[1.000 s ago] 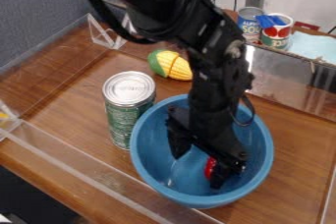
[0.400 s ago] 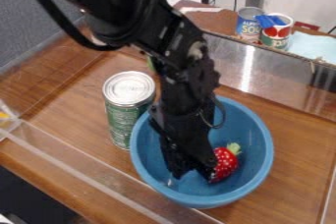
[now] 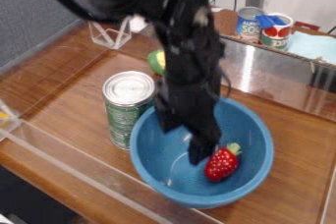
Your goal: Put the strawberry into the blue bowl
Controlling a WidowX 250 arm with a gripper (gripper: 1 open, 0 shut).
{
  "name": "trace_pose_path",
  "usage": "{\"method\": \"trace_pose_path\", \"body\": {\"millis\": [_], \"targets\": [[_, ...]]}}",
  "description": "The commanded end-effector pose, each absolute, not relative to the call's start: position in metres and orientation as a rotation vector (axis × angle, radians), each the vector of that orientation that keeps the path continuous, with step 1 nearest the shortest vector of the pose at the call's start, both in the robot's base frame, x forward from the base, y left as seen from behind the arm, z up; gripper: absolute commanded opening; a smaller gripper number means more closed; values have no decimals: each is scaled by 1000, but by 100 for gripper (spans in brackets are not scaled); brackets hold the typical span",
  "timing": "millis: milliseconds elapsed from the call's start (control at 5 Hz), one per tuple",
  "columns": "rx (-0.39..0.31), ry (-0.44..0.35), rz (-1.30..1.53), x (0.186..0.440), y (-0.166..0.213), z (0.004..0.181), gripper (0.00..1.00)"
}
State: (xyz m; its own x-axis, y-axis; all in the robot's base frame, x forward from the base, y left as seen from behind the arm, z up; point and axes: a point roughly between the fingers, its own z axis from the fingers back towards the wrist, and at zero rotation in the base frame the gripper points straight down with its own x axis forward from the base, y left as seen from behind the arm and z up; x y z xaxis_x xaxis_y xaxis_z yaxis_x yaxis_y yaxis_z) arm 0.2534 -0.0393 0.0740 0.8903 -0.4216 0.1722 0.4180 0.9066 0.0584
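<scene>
At the far left, a clear plastic wall (image 3: 53, 135) runs along the edge of the brown wooden table (image 3: 66, 85). Moving right, a metal can (image 3: 129, 107) with a green label and a silver top stands upright, just beside the blue bowl (image 3: 256, 130) at the bowl's nine o'clock side. Behind the can, at about its one o'clock, a small part of a yellow-green toy (image 3: 156, 61) shows, mostly hidden by the black robot arm (image 3: 178, 41).

The arm reaches down from the upper left into the bowl's space. Its gripper (image 3: 186, 141) points downward over the left half of the bowl; the picture is motion-blurred, but the black fingers (image 3: 197, 149) appear spread apart with nothing between them.

The strawberry (image 3: 222, 162) lies inside the blue bowl, on its floor toward four o'clock from the bowl's centre, red with its green top turned up and to the right. It sits just beside the fingers and is not held.

At the upper right, well apart, two small cans (image 3: 264, 26) stand on a raised surface.
</scene>
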Motion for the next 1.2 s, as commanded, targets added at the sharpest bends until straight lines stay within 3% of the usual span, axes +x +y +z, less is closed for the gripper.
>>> {"method": "trace_pose_path", "body": {"millis": [0, 200, 600, 1000], "targets": [[45, -305, -418, 274, -29, 131, 100], [59, -336, -408, 280, 3, 166, 100], [36, -335, -467, 290, 35, 171, 100], [39, -313, -416, 297, 48, 155, 100]]}}
